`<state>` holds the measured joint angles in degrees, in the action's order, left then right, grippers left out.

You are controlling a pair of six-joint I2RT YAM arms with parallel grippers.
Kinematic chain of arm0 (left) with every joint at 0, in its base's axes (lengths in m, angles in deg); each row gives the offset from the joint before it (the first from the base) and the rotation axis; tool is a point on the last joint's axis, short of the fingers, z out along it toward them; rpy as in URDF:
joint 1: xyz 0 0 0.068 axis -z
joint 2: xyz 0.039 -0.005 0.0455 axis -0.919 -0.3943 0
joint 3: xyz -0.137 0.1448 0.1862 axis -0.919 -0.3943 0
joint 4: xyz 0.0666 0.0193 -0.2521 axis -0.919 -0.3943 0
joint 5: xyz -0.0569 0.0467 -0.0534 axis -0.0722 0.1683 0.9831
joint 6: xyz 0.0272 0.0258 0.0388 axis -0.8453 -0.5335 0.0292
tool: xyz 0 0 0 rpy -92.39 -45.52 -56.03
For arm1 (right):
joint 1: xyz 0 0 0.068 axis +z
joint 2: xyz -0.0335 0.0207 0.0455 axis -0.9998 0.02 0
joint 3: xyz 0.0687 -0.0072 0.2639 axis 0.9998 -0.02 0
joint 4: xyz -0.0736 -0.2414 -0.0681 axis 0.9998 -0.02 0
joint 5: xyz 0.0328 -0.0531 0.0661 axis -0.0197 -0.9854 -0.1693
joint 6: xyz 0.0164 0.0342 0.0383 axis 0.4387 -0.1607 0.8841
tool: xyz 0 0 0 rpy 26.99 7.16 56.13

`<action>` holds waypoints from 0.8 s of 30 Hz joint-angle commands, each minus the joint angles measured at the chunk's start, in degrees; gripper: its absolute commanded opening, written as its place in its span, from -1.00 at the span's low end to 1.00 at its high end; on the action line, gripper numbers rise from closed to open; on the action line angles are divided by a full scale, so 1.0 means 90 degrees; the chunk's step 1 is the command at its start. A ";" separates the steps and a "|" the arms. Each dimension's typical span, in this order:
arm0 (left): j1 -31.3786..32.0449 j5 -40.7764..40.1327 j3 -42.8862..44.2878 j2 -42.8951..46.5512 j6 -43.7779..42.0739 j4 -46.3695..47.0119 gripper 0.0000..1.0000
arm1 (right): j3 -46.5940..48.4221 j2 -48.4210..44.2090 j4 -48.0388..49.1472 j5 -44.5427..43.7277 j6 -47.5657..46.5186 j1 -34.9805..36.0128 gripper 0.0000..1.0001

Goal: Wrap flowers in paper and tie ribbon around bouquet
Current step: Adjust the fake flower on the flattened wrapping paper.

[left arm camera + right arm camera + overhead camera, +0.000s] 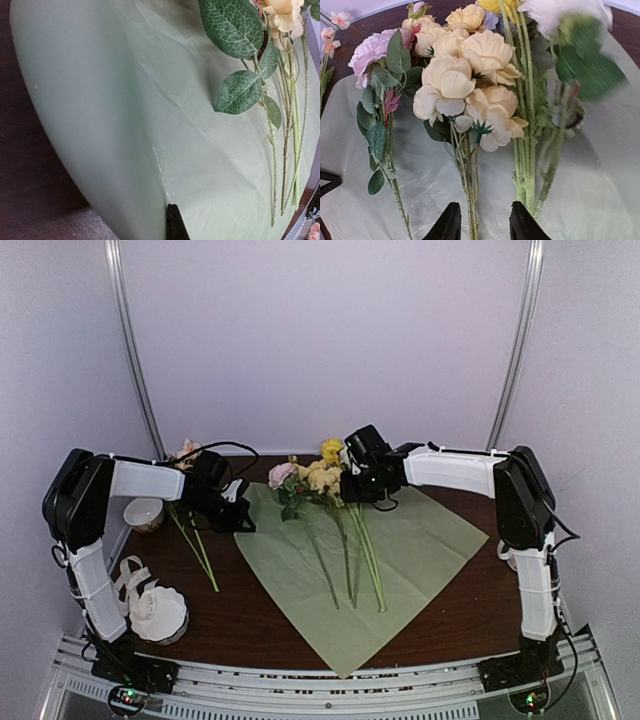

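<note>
Top view: flowers (320, 485) lie on the sage paper (420, 530); left wrist: my left hand (172, 225) looks pinched together on the paper's edge, so a tug could tear it; right wrist: my right hand (485, 225) is apart around the stems (466, 190) and could snag and drag them.

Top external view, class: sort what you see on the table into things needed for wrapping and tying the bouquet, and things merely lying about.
Belongs to the job:
- flowers
- green paper
- ribbon
- loose stem beside the paper

Just lying about:
- scalloped white bowl
- small mug
</note>
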<state>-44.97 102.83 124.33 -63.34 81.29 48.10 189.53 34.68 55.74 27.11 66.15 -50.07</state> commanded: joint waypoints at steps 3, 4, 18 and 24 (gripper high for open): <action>-0.0020 0.0040 0.0000 0.0109 -0.0127 0.0061 -1.00 | 0.0034 -0.0485 -0.0275 -0.0739 -0.0748 0.0533 -0.25; -0.0021 0.0043 0.0006 0.0096 -0.0123 0.0061 -1.00 | -0.0080 -0.0529 -0.0123 -0.0676 -0.0850 0.0678 -0.25; -0.0020 0.0068 -0.0005 0.0070 -0.0122 0.0063 -1.00 | 0.1165 0.1061 -0.0272 0.0166 -0.1148 0.1487 -0.40; -0.0021 0.0068 -0.0014 0.0071 -0.0119 0.0070 -1.00 | 0.1722 0.1558 -0.0828 -0.0336 -0.0955 0.1383 -0.48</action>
<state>-44.97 102.90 124.33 -63.34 81.29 48.10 202.07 47.82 52.86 28.57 56.45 -36.80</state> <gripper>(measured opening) 0.012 0.269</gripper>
